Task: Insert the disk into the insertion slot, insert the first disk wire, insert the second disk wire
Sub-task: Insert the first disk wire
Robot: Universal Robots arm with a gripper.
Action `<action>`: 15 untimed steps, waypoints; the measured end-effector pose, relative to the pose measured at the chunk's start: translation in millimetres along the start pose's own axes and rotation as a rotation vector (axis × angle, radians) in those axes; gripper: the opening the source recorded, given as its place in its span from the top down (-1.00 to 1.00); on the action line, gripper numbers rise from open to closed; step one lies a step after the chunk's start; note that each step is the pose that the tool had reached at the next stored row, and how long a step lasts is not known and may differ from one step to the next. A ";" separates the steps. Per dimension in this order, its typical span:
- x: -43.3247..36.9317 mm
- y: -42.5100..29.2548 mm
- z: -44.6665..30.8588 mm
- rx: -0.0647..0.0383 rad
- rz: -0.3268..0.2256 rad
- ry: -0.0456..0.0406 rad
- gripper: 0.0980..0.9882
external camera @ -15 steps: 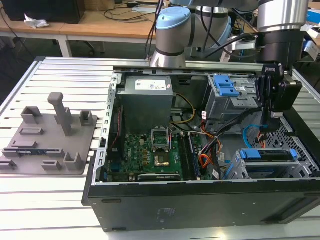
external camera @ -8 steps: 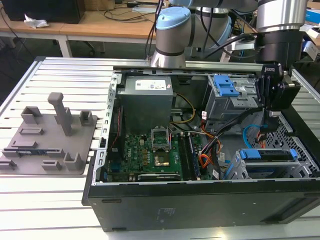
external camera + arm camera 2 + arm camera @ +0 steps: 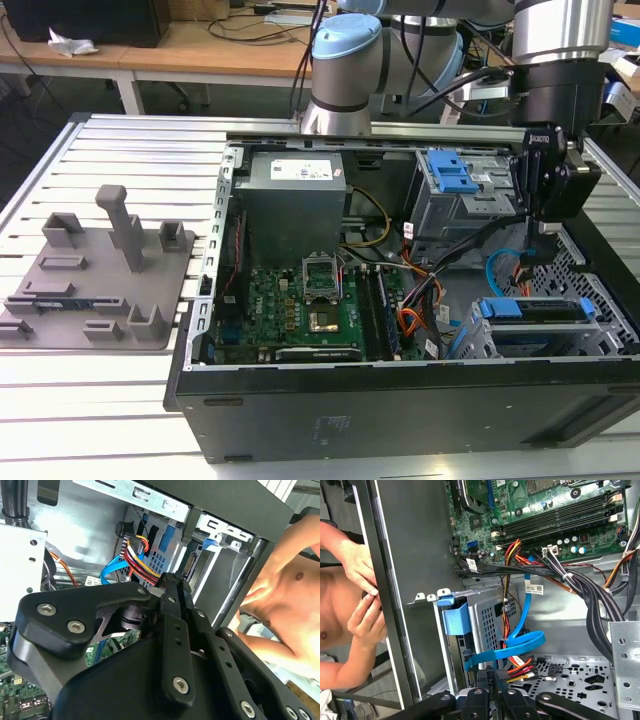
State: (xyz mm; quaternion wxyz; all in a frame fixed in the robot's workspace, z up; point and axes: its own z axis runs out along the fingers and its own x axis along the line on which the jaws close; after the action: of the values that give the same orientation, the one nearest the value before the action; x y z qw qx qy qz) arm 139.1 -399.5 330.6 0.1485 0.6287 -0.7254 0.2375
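Already seated, the disk [image 3: 530, 312] lay in the insertion slot [image 3: 478, 345], in the corner of the case [image 3: 400, 400] nearest the worktop's front edge on the exterior view's right. Its long axis ran along the case's near wall. Your pincer [image 3: 538, 250] hung just above and behind it, tips drawn together, apparently clamped on the connector of the red-and-yellow disk wire [image 3: 520, 667]. The blue disk wire [image 3: 530, 639] looped loose beside the cage.
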 end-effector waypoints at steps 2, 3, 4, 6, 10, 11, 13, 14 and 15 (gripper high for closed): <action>-0.2 -0.7 0.1 0.000 0.000 0.0000 0.85; -0.4 -2.6 0.2 -0.001 -0.001 0.0002 0.85; -0.9 -5.1 0.5 -0.003 -0.002 0.0002 0.85; -2.0 -11.3 1.0 -0.020 -0.011 0.0000 0.85; -2.0 -11.3 1.0 -0.040 0.001 -0.0042 0.85; -2.0 -11.3 1.0 -0.045 0.006 -0.0058 0.85; -1.9 -11.3 1.0 -0.063 0.016 -0.0107 0.85; -1.9 -11.3 1.0 -0.067 0.017 -0.0126 0.85; -2.0 -11.5 1.1 -0.071 0.016 -0.0156 0.85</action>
State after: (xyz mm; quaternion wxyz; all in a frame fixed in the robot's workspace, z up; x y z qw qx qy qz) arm 150.8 -399.5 330.5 0.1631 0.6190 -0.7396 0.2080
